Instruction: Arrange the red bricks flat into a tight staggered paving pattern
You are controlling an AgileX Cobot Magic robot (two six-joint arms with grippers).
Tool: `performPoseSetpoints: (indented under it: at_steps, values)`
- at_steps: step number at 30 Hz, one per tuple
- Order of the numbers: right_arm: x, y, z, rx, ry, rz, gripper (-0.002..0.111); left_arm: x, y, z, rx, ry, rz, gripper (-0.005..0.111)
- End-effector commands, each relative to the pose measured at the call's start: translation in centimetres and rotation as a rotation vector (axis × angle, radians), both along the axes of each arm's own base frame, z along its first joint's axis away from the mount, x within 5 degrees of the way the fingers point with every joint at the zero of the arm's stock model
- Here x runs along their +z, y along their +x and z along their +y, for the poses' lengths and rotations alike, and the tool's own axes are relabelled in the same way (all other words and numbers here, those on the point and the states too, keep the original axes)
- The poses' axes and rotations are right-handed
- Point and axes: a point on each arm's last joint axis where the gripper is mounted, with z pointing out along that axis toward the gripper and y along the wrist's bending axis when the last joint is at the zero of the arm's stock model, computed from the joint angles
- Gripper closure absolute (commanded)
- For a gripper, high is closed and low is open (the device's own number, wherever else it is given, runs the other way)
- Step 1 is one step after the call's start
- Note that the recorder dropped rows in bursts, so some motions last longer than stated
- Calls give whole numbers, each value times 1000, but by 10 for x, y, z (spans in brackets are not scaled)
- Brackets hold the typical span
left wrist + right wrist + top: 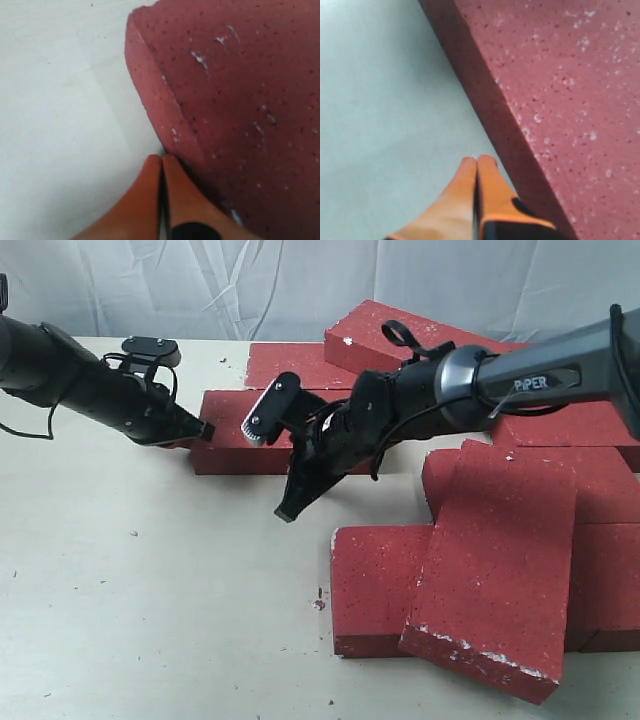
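Several red bricks lie on the pale table. One red brick point(232, 418) lies flat left of centre; it fills about the right half of the left wrist view point(235, 100) and of the right wrist view point(560, 85). My left gripper point(205, 430) is shut and empty, its tips point(162, 159) against that brick's left end near a corner. My right gripper point(289, 510) is shut and empty too, pointing down at the table just in front of the same brick's long side, tips point(478, 160) beside it. A loose brick point(495, 575) rests tilted on top of other bricks point(375, 585) at the right.
Two more bricks point(290, 362) point(400, 335) sit at the back, and others point(590, 425) are grouped under the right arm. Small red crumbs point(319, 602) dot the table. A pale curtain hangs behind.
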Motion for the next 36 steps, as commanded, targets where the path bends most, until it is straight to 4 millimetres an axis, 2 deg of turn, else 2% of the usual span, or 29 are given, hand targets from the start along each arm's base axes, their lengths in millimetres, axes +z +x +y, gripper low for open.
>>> performPoseSetpoints:
  at_steps: [1, 3, 7, 10, 13, 15, 19, 22, 27, 30, 33, 36]
  values:
    - [18, -2, -2, 13, 6, 4, 109, 2, 0, -3, -16, -1, -4, 107]
    - [26, -7, -4, 33, -3, 30, 109, 2, 0, -3, -15, 5, -8, 107]
    - [56, -21, -12, 119, -72, 61, 109, 2, -1, -1, -47, 27, -8, 107]
    - [79, -34, -24, 144, -152, 117, 109, 8, 0, 8, -20, 36, -8, 107]
    - [90, -32, -40, 89, -165, 143, 109, 18, -1, 19, 9, 0, 17, 107]
    - [91, -23, -54, 41, -155, 149, 109, 24, -3, 25, 1, -22, 34, 107]
    - [90, -2, -87, -119, -88, 184, 109, 23, -2, 27, 34, -49, 40, 107]
    - [92, 11, -101, -227, 19, 188, 109, 20, -1, 16, 14, -62, 28, 107]
    - [92, 14, -107, -258, 44, 191, 109, 16, 1, -1, 9, -47, -19, 107]
    - [92, 13, -107, -256, 40, 201, 109, 13, 3, -4, 28, -26, -39, 107]
    - [93, 15, -107, -261, 48, 181, 109, 2, 5, -11, 28, -38, -31, 107]
    - [92, 15, -107, -260, 47, 187, 109, 0, 6, -21, 0, -57, -19, 107]
